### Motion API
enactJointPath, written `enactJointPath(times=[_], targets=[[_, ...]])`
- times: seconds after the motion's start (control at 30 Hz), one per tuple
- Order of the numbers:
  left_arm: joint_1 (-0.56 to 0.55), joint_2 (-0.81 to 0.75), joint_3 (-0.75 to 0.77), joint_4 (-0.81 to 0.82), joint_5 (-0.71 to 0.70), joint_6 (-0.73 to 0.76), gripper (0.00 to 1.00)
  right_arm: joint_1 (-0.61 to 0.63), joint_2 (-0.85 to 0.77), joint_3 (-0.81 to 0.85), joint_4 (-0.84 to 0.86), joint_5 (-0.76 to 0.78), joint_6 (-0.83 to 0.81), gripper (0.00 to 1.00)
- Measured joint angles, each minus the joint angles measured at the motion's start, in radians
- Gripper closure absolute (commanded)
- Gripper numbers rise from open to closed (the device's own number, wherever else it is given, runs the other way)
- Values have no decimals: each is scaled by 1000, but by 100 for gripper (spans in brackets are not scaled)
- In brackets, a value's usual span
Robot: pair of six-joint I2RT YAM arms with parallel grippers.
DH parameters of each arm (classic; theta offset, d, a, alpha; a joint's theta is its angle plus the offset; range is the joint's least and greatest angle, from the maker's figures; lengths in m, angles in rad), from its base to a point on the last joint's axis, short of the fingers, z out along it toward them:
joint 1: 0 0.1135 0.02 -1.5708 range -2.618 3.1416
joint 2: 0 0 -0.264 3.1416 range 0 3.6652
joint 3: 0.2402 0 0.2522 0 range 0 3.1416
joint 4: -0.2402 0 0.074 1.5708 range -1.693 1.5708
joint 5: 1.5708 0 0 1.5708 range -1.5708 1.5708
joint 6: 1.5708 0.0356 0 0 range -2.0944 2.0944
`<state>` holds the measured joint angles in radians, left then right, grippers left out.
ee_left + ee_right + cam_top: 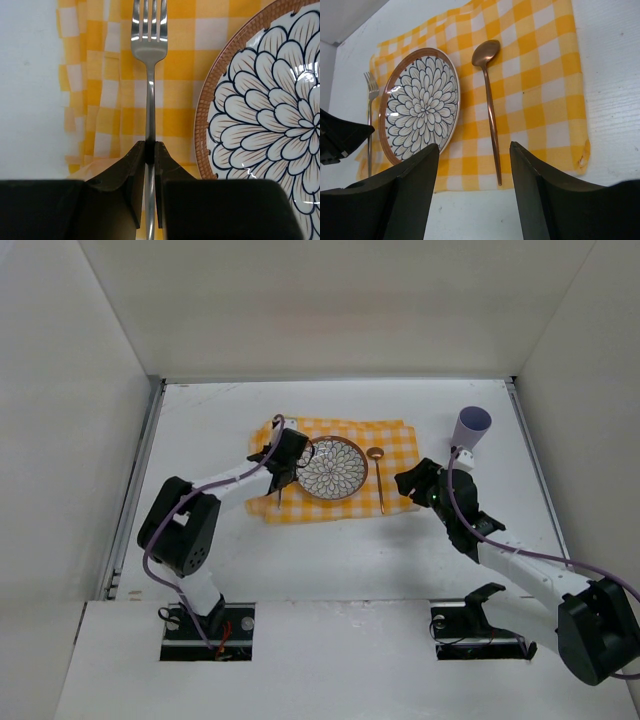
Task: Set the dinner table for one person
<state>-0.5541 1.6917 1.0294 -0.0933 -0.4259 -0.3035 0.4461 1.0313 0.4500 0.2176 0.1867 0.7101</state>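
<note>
Left claw (150, 151), arm outstretched, pinches fork (149, 47) beside plate (260, 130).

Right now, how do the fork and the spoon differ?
The fork is silver; the spoon is copper-coloured. The fork sits left of the plate, the spoon right of it. The left gripper is shut on the fork's handle; the spoon lies free, with the open right gripper clear of it. Both run alongside the plate over the checked cloth, heads pointing away from the arms.
</note>
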Motion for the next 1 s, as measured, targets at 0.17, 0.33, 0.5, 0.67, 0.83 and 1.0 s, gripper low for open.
enactJointPath(times=[0.17,0.33,0.5,0.67,0.83,1.0], targets=[[-3,29,2,0,7,-1,95,0,4,0,0,0,0,36],[-14,30,5,5,9,-2,95,0,5,0,0,0,0,36],[-16,58,7,23,15,-5,94,0,5,0,0,0,0,36],[-15,89,8,25,18,-10,93,0,5,0,0,0,0,35],[-16,93,8,27,17,-14,83,0,5,0,0,0,0,31],[-16,90,7,25,2,-28,66,0,5,0,0,0,0,28]])
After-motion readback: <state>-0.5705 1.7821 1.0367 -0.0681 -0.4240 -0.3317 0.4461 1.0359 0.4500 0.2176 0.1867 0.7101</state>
